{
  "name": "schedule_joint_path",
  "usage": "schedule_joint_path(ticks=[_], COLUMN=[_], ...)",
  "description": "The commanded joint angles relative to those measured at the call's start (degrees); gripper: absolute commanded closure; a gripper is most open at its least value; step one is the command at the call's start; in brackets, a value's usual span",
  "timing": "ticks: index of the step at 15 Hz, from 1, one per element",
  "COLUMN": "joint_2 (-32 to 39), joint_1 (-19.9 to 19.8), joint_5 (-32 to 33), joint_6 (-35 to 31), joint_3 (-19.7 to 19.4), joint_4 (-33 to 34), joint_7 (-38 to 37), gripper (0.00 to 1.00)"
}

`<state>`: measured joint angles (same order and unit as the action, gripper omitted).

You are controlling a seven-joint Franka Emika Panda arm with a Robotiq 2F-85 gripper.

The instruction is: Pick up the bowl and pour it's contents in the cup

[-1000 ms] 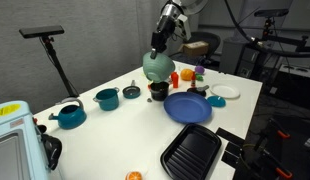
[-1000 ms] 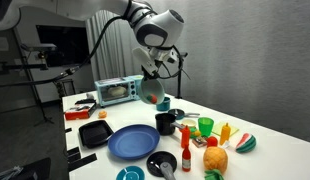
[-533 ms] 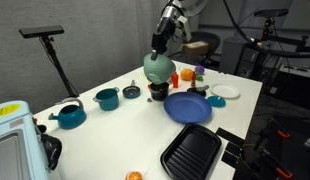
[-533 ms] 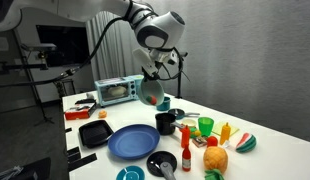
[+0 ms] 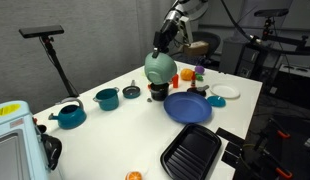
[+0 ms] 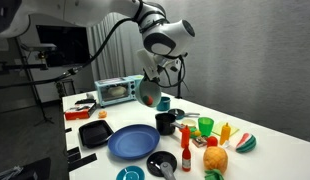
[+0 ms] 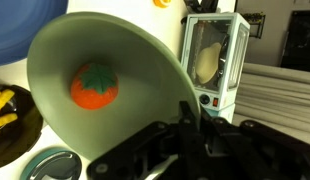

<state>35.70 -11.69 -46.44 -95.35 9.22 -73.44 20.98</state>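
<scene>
My gripper (image 5: 161, 46) is shut on the rim of the pale mint-green bowl (image 5: 160, 68) and holds it in the air, tipped steeply on its side. In both exterior views the bowl (image 6: 148, 92) hangs above the table, just above and behind the black saucepan (image 5: 158, 92). The saucepan (image 6: 166, 122) stands upright by the blue plate. In the wrist view the bowl (image 7: 105, 70) fills the picture, with the red toy tomato (image 7: 94, 87) lying inside it. The jaws (image 7: 181, 112) clamp the bowl's edge.
A blue plate (image 5: 187, 107) lies in front of the saucepan. A teal pot (image 5: 107, 98) and a small open pan stand beside it. A black tray (image 5: 192, 152), toy fruits (image 6: 217, 158), a green cup (image 6: 205, 126) and a toaster oven (image 6: 115, 91) are around.
The wrist has turned a little and the bowl has turned with it above the saucepan. The gripper stays shut on the rim.
</scene>
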Motion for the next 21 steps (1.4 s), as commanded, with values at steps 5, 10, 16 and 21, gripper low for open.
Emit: schedule_joint_path(ticks=[5,10,16,21], joint_2=[7.4,12.3,17.7,20.2], joint_1=[-2.1,-4.9,-7.3,-8.8], joint_5=[-5.0,-10.7,-19.2,-23.5], joint_6=[5.5,6.9,10.2,13.3], joint_3=[-2.9,-2.2,-1.7,-2.3], joint_4=[10.5,14.7,19.2,22.7], joint_7=[-5.0,-4.9,-5.8,-7.8], gripper=[0.98,0.98,0.98,0.98])
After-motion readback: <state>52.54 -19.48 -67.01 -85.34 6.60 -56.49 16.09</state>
